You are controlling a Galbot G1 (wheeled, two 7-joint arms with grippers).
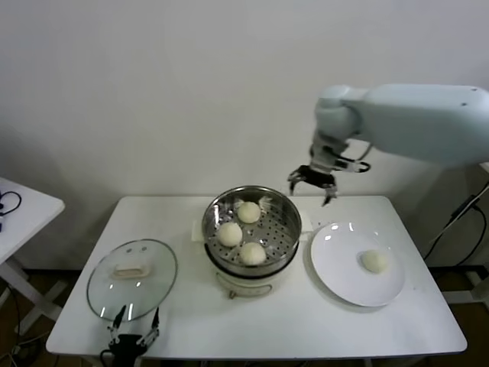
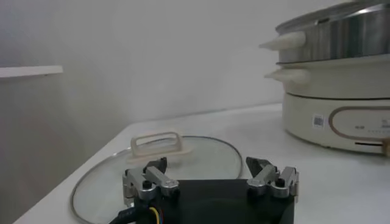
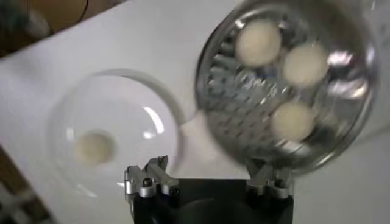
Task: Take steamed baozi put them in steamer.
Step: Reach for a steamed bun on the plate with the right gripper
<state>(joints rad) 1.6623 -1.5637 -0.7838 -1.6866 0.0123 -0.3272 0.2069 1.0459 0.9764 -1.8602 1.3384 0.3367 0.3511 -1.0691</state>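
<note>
Above the steamer's (image 1: 252, 229) far rim, right tool (image 1: 312, 182) wide open, empty, three baozi (image 1: 252, 253) below.

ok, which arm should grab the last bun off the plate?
Right. The right gripper hangs open and empty behind the shiny steel steamer, high above and back from the cream-white bun on the flat white plate. The left gripper sits at the table's near-left edge by the glass lid.

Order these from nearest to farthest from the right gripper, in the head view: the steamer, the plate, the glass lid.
The right gripper hangs open above the table's back edge, between steamer and plate.
1. Steamer: just to its left, nearest.
2. Plate: in front of it, toward the right, somewhat farther.
3. Glass lid: front left of the table, clearly farthest.
</note>
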